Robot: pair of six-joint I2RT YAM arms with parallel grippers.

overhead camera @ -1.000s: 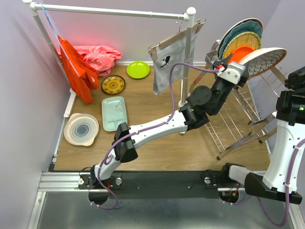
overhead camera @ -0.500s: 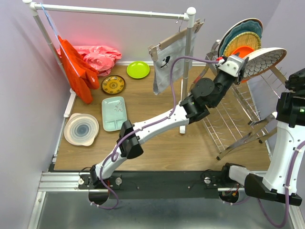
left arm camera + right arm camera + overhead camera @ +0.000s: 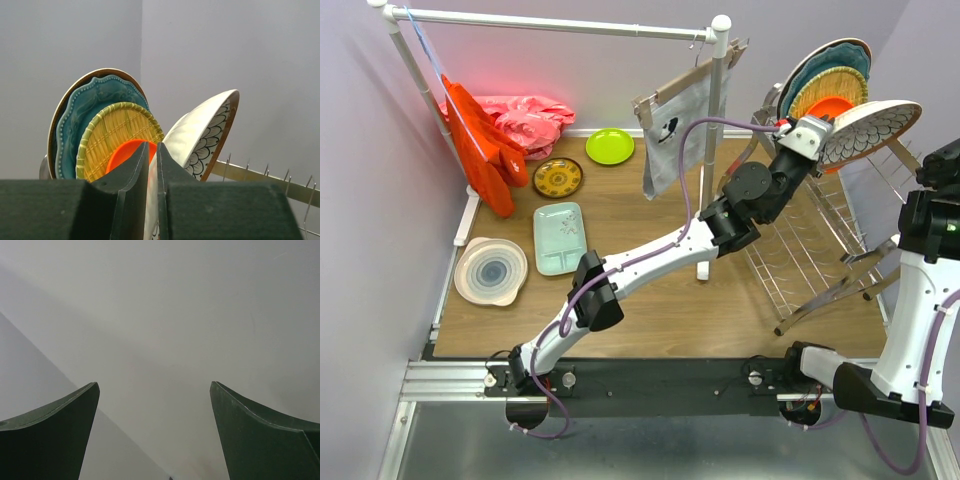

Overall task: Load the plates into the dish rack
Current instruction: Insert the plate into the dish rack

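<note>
Nothing in left end effector (image 3: 152,144)

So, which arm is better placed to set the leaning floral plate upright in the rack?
Left: the left gripper is empty, just in front of the floral plate at the dish rack. The right gripper stands open, facing only bare wall.

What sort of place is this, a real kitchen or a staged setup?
Probably a staged lab cell, not a kitchen: bare walls box in a wooden table, robot arms are bolted to its metal edge rail, and a dish rack and pipe clothes rail stand on it.
</note>
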